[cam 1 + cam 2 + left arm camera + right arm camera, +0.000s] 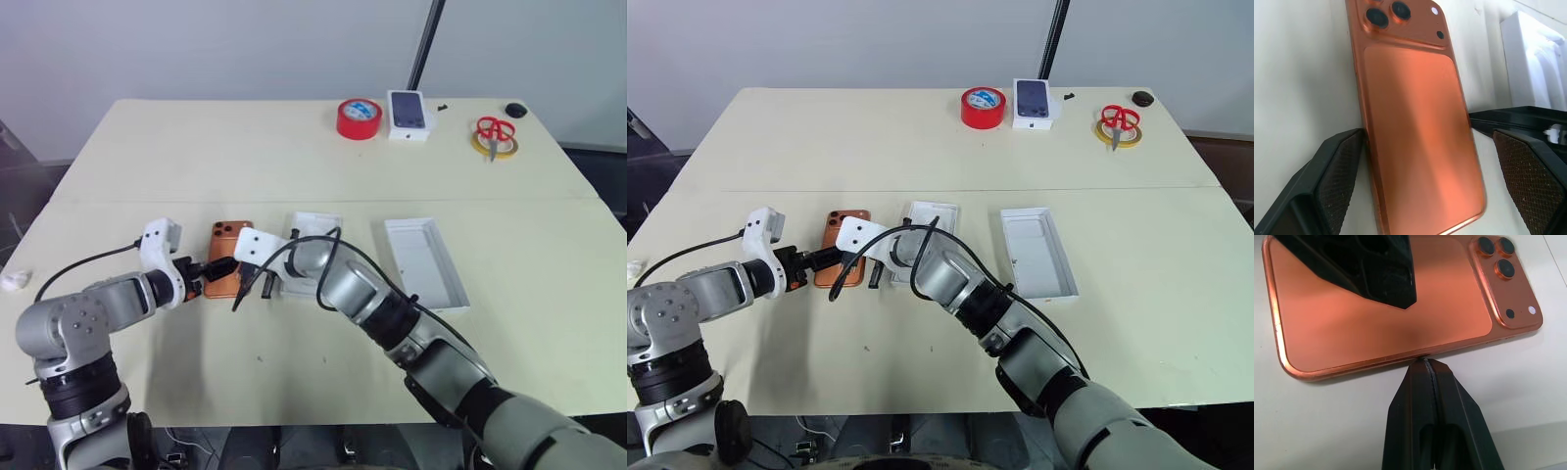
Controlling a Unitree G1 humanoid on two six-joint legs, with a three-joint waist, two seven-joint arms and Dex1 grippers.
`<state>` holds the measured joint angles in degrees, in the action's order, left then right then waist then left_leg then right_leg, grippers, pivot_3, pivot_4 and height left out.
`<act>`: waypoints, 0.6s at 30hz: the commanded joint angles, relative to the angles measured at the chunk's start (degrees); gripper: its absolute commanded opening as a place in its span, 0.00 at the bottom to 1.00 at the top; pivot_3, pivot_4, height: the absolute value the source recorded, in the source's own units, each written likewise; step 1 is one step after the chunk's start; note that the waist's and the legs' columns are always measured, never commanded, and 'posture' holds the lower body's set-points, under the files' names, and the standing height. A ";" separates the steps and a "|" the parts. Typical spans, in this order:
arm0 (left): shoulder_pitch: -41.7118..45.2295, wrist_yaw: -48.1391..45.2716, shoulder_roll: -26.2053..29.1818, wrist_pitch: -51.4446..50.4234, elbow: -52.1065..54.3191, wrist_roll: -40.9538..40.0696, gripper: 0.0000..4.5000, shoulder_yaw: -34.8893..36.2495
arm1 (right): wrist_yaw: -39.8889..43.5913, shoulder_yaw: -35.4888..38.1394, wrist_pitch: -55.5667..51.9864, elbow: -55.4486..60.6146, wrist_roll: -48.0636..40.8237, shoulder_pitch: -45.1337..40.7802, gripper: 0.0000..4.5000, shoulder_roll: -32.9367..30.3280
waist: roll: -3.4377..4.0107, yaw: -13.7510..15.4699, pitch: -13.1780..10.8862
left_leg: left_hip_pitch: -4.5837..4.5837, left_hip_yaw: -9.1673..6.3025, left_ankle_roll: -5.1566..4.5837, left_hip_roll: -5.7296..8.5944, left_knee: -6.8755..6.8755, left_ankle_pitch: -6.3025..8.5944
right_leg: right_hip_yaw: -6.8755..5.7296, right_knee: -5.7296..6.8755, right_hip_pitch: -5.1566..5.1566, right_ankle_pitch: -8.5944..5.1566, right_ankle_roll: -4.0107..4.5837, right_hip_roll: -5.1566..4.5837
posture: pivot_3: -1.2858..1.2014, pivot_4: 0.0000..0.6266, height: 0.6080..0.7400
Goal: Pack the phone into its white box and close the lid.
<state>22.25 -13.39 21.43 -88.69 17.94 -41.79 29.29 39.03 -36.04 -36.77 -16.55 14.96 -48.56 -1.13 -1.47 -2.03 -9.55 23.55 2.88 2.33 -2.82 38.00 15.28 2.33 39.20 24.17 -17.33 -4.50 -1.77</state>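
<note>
the phone point(224, 258) lies flat, lenses up, on the table point(294, 157), just left of the white box point(306, 257). the left gripper point(1420, 161) straddles its near end, jaws wide, gripping nothing. the right gripper point(1426, 363), pinched shut and empty, touches the phone's right edge. the lid point(425, 262) sits farther right.

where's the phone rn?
The phone lies camera-side up on the table's near left part, just left of the white box, between the open left gripper's fingers, the shut right gripper at its edge.

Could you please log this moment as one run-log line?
phone: flat on table, unpacked | left gripper: open, fingers straddling phone | right gripper: shut, tips at phone's edge | white box: empty | lid: off
</note>
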 commanded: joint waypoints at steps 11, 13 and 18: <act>3.40 -1.00 -2.90 -3.80 -1.15 -0.64 0.98 3.53 | 1.06 -0.67 -0.36 2.19 -0.02 1.24 0.00 0.81 | 0.00 -0.51 0.00 | 0.00 -0.04 0.02 -0.05 -0.02 -0.01 | -0.01 0.00 0.02 0.00 0.00 0.06 | 0.52 0.24 0.89; 3.67 -0.94 -2.48 -3.80 -2.00 -0.31 0.98 4.76 | 1.09 -0.68 -0.35 2.21 -0.02 1.31 0.00 0.80 | -0.01 -0.52 0.00 | 0.00 -0.03 0.03 -0.05 -0.02 -0.01 | -0.01 0.00 0.02 0.00 0.00 0.06 | 0.52 0.24 0.89; 4.89 -0.41 -3.14 -3.81 -4.10 -1.22 0.98 8.29 | 1.12 -0.71 -0.25 2.34 -0.04 1.42 0.00 0.93 | -0.01 -0.52 0.00 | 0.00 -0.04 0.03 -0.05 -0.03 -0.01 | -0.01 0.00 0.04 0.00 0.00 0.06 | 0.52 0.24 0.89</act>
<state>26.20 -14.08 18.06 -92.01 13.48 -42.32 35.78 39.55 -35.93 -36.83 -15.43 14.96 -47.67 -0.91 -1.48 -2.55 -9.55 23.55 2.84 2.36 -2.87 37.97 15.27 2.33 39.20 24.20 -17.33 -4.50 -1.71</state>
